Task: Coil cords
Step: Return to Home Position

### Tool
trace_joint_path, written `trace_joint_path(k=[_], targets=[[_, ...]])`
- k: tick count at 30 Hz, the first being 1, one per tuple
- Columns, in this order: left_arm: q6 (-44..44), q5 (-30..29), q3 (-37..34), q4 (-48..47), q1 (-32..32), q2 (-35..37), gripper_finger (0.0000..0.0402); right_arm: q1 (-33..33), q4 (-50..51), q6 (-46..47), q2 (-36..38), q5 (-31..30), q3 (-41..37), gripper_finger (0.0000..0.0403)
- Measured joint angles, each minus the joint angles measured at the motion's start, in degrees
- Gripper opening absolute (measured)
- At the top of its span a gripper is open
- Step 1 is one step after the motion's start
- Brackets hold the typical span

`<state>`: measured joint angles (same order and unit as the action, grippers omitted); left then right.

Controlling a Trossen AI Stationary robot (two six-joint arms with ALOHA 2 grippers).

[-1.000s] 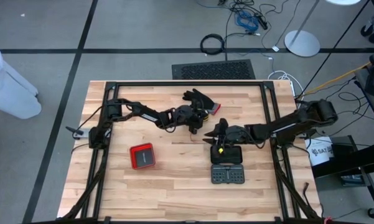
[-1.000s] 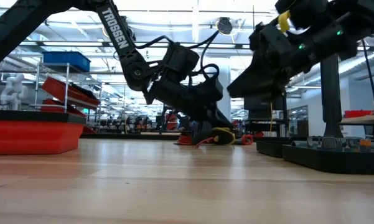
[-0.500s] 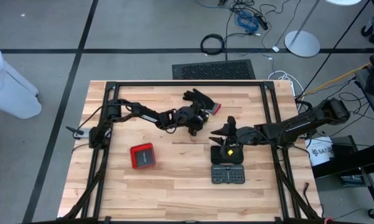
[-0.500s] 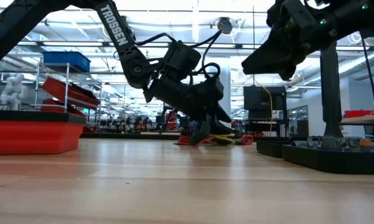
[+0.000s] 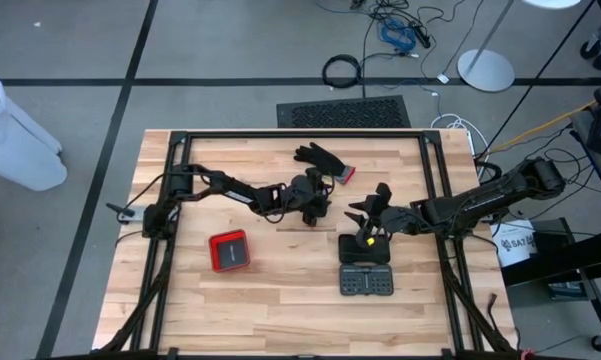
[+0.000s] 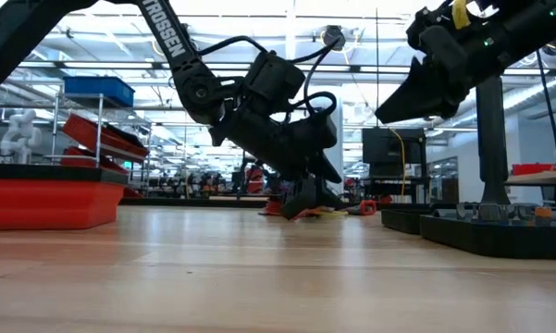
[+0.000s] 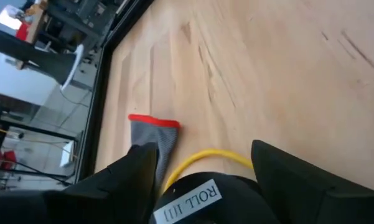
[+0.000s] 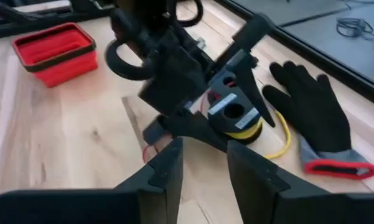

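Observation:
The cord is a small black roll (image 8: 235, 117) wound with yellow cord (image 7: 202, 157). It lies on the table beside the cuff of the black glove (image 8: 311, 109). A thin reddish wire tail (image 8: 150, 148) trails from the roll across the wood. My left gripper (image 7: 202, 149) is open, slanting down, with one finger on each side of the roll (image 5: 318, 195). My right gripper (image 8: 204, 165) is open with nothing between its fingers. It hangs well above the table, over the black tray (image 5: 365, 250). My left gripper's open fingers (image 7: 130, 165) stand on either side of the black roll, which rests on the table far back between them. I cannot tell whether a finger touches the roll.
A red container (image 5: 229, 250) stands toward the near left of the table. A second black tray of small parts (image 5: 366, 281) sits near the front edge. The glove's red-edged cuff (image 7: 153, 122) lies just beyond the roll. Black frame rails run along the table's sides.
My left gripper has opened and let go of the roll, which stays on the table, and it has shifted slightly toward the table's front edge. My right gripper has risen and drawn back toward the table's right edge, tipping as it went.

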<state>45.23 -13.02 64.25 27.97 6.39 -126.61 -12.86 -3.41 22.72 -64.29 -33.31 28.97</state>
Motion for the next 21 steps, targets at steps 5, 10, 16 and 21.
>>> trace_joint_path(k=[5,10,16,21], targets=[[-4.3,6.3,0.0,0.0,-0.5,0.0,0.0270,0.0,0.3,0.4,0.0,-0.3,0.0,0.0113],[-11.3,20.8,0.4,-2.2,0.2,0.4,0.0270,0.0,0.3,0.3,0.0,-0.1,0.0,0.0113],[-11.3,20.3,1.7,-2.8,0.1,1.3,0.0270,0.0,0.3,-0.4,0.0,0.3,0.0,0.0113],[-11.3,18.5,1.6,-3.9,-0.5,4.0,0.0270,0.0,0.6,-2.7,0.0,0.4,0.0,0.0113]])
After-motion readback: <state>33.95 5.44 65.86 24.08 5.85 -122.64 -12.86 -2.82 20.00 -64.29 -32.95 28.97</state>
